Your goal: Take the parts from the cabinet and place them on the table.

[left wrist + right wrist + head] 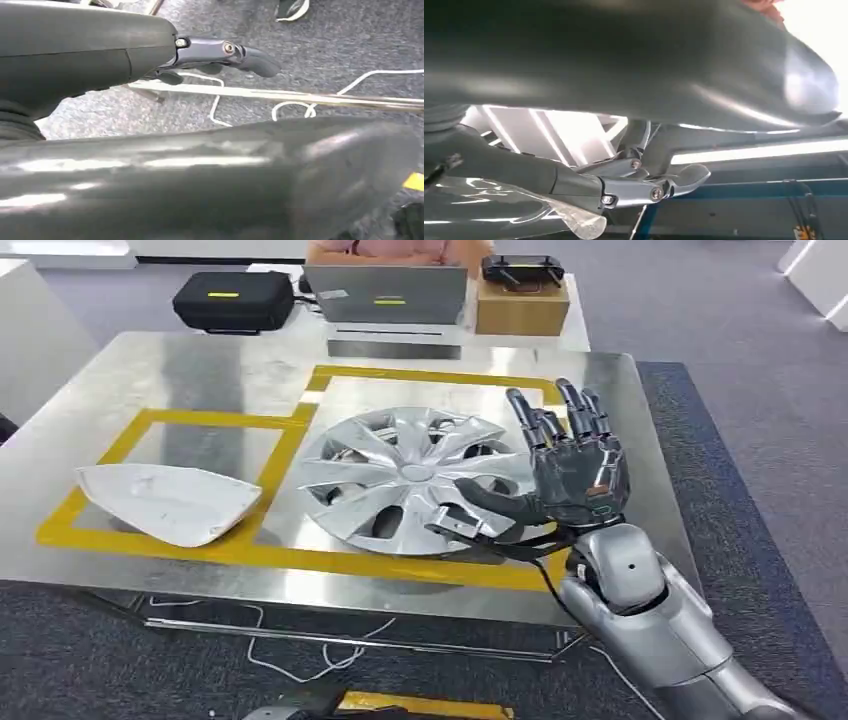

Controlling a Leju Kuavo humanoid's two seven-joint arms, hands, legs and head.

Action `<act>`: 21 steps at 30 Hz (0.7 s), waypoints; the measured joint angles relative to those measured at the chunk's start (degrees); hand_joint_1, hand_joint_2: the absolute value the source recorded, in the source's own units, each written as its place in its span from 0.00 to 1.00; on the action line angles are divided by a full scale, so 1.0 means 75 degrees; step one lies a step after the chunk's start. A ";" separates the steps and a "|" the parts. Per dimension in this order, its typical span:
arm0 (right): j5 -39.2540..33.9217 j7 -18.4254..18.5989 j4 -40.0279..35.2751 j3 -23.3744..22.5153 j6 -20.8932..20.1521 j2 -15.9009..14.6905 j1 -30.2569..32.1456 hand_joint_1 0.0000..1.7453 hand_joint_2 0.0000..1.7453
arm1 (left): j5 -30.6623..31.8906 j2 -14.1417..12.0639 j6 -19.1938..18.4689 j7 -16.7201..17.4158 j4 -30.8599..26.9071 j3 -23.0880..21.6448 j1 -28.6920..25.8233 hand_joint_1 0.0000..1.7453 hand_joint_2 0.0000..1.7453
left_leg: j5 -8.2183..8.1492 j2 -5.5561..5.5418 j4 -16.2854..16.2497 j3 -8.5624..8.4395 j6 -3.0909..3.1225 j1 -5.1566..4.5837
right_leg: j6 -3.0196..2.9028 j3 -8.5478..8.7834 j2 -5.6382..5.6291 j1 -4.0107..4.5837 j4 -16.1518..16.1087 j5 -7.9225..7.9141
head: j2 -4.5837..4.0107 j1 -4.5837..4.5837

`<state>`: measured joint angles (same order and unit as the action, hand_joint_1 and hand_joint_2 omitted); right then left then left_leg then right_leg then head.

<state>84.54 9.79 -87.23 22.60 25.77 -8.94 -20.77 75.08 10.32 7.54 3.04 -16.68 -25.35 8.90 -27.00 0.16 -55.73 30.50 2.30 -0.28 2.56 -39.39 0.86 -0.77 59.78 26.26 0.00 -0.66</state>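
Observation:
A silver hubcap lies flat on the steel table, inside the larger yellow-taped square. To its left, in the smaller taped square, rests a white curved cover part. My right hand stands at the hubcap's right rim with its fingers spread upward, the thumb reaching over the rim, holding nothing. In the right wrist view the right hand shows close up, with a shiny piece of clear film beside it. My left hand hangs over the carpet, fingers apart and empty.
Beyond the table's far edge sit a black case, a laptop and a cardboard box with a controller on top. A person sits behind them. White cables trail on the carpet under the table's near edge.

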 joint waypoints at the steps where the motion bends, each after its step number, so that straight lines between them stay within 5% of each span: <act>1: 0.0000 0.0003 0.0000 0.0000 0.0000 0.0000 -0.0003 0.00 0.00 | 0.0000 0.0009 0.0000 0.0000 0.0000 0.0000 0.0004 0.00 0.00 | 0.0077 -0.0002 -0.0002 0.0109 0.0019 0.0005 | 0.0038 -0.0133 -0.0048 -0.0004 0.0529 0.0457 | 0.0000 -0.0014; 3: -0.0003 0.0015 0.0000 0.0006 0.0000 0.0000 0.0021 0.00 0.00 | 0.0000 0.0006 0.0000 0.0000 0.0000 0.0000 -0.0002 0.00 0.00 | 0.0233 -0.0002 -0.0012 0.0332 0.0032 -0.0009 | 0.0081 -0.0448 -0.0073 -0.0006 0.1760 0.1098 | 0.0000 -0.0017; 5: -0.0003 0.0018 0.0006 0.0006 0.0000 0.0000 0.0041 0.00 0.00 | 0.0000 0.0003 0.0000 0.0000 0.0000 0.0000 -0.0009 0.00 0.00 | 0.0378 -0.0011 -0.0026 0.0536 0.0017 -0.0012 | 0.0103 -0.0295 -0.0077 -0.0007 0.2004 0.0982 | 0.0000 -0.0026; 6: -0.0003 0.0018 0.0009 0.0006 0.0000 0.0000 0.0038 0.00 0.00 | 0.0000 0.0003 0.0000 0.0000 0.0000 0.0000 -0.0011 0.00 0.00 | 0.0442 -0.0023 -0.0034 0.0617 0.0001 -0.0011 | 0.0096 0.0011 -0.0078 -0.0007 0.1654 0.0739 | 0.0000 -0.0029; 8: -0.0003 0.0018 0.0006 0.0003 0.0000 0.0000 0.0021 0.00 0.00 | 0.0000 0.0006 0.0000 0.0003 0.0000 0.0000 -0.0009 0.00 0.00 | 0.0548 -0.0043 -0.0061 0.0743 -0.0056 -0.0004 | 0.0061 0.0998 -0.0088 -0.0010 0.0282 0.0357 | 0.0000 -0.0032; 9: -0.0003 0.0017 0.0006 0.0003 0.0000 0.0000 -0.0007 0.00 0.00 | 0.0000 0.0006 0.0000 0.0003 0.0000 0.0000 -0.0007 0.00 0.00 | 0.0588 -0.0045 -0.0085 0.0804 -0.0104 -0.0031 | 0.0039 0.1435 -0.0130 -0.0002 -0.0369 0.0552 | 0.0000 -0.0029; 10: -0.0003 0.0012 -0.0003 0.0003 0.0003 0.0000 -0.0008 0.00 0.00 | 0.0000 0.0003 -0.0003 0.0003 0.0000 0.0000 0.0007 0.00 0.00 | 0.0644 -0.0036 -0.0104 0.0847 -0.0139 -0.0048 | 0.0013 0.1588 -0.0169 0.0013 -0.0630 0.0588 | 0.0000 -0.0005; 12: -0.0006 0.0009 0.0003 0.0006 0.0006 0.0000 0.0015 0.00 0.00 | 0.0000 0.0009 -0.0003 0.0000 0.0000 -0.0003 0.0005 0.00 0.00 | 0.0780 -0.0043 -0.0086 0.0867 -0.0198 -0.0035 | -0.0029 0.1501 -0.0156 0.0040 -0.0550 0.0524 | 0.0000 -0.0020; 14: -0.0006 0.0009 0.0009 0.0006 0.0003 -0.0003 0.0014 0.00 0.00 | 0.0000 -0.0009 -0.0003 0.0003 0.0003 0.0000 -0.0021 0.00 0.00 | 0.0808 -0.0091 -0.0103 0.0954 -0.0282 -0.0027 | -0.0223 0.1325 -0.0101 -0.0024 -0.0591 0.0383 | 0.0000 -0.0026; 16: -0.0006 0.0006 0.0006 0.0018 -0.0003 0.0000 -0.0007 0.00 0.00 | 0.0000 -0.0009 -0.0006 0.0003 0.0003 -0.0003 -0.0022 0.00 0.00 | 0.0003 -0.0080 -0.0729 0.1182 -0.0392 0.0005 | -0.0360 0.1230 -0.0078 -0.0018 -0.0577 0.0239 | 0.0000 0.0053; 18: -0.0009 0.0006 0.0006 0.0015 0.0000 0.0000 0.0002 0.00 0.00 | 0.0000 -0.0012 -0.0006 0.0003 0.0003 -0.0003 -0.0024 0.00 0.00 | -0.0790 -0.0075 -0.2009 0.1489 -0.0459 0.0037 | -0.0362 0.1063 -0.0044 -0.0007 -0.0569 0.0118 | 0.0000 0.0044; 19: -0.0009 0.0006 0.0009 0.0020 0.0000 0.0000 0.0004 0.00 0.00 | 0.0000 -0.0012 -0.0006 0.0003 0.0003 -0.0003 -0.0028 0.00 0.00 | -0.0916 -0.0075 -0.2441 0.1544 -0.0472 0.0042 | -0.0359 0.0980 -0.0035 -0.0005 -0.0561 0.0054 | 0.0000 0.0047; 21: -0.0006 0.0006 0.0009 0.0020 -0.0003 0.0000 0.0012 0.00 0.00 | 0.0000 -0.0015 -0.0006 0.0003 0.0003 -0.0003 -0.0027 0.00 0.00 | -0.0580 -0.0074 -0.2391 0.1265 -0.0453 0.0043 | -0.0337 0.0782 -0.0019 -0.0004 -0.0523 -0.0060 | 0.0000 0.0047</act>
<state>84.50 9.84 -87.17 22.75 25.75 -8.94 -20.68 75.08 10.21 7.50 3.06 -16.66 -25.38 8.70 -31.35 -0.39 -73.67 39.99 -1.10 0.04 0.03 -33.53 0.72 -0.80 55.86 25.81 0.00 -0.31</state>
